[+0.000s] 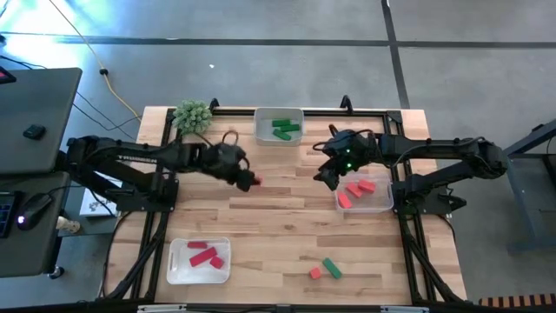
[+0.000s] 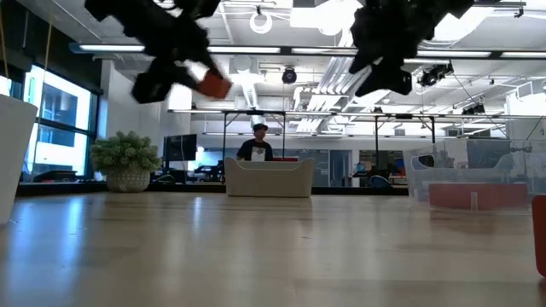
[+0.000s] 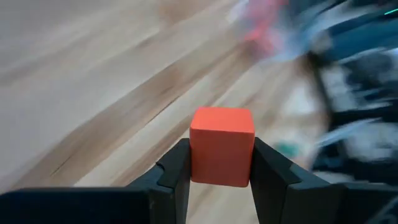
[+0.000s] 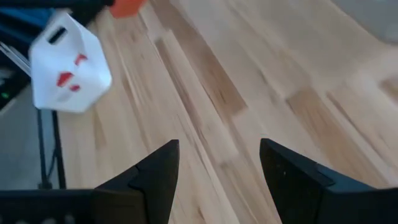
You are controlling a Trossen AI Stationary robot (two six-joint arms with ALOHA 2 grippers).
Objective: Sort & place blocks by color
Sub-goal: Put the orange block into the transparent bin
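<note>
My left gripper [image 1: 246, 178] is over the middle of the table, raised well above it, shut on an orange-red cube block [image 3: 222, 146] that also shows in the low view [image 2: 214, 84]. My right gripper [image 4: 217, 171] is open and holds nothing, raised just left of the right-hand tray [image 1: 380, 202], which has coral blocks [image 1: 356, 189] lying in it. A far tray [image 1: 280, 114] holds green blocks [image 1: 284, 129]. A near-left tray [image 1: 178, 265] holds red blocks [image 1: 204, 255]. A small orange block [image 1: 314, 273] and a green block [image 1: 331, 267] lie loose on the table near its front edge. My left gripper pinches the orange-red cube by two opposite side faces [image 3: 199, 155], one finger [image 3: 171, 174] on each. The cube stands out beyond the fingertips and is lifted clear of the table, high above it in the low view.
A spiky green plant ball [image 1: 193, 115] sits at the far-left corner of the table. Bare wood lies between the three trays. A person [image 2: 257, 143] stands in the room beyond the far edge. A desk with a laptop stands left of the table.
</note>
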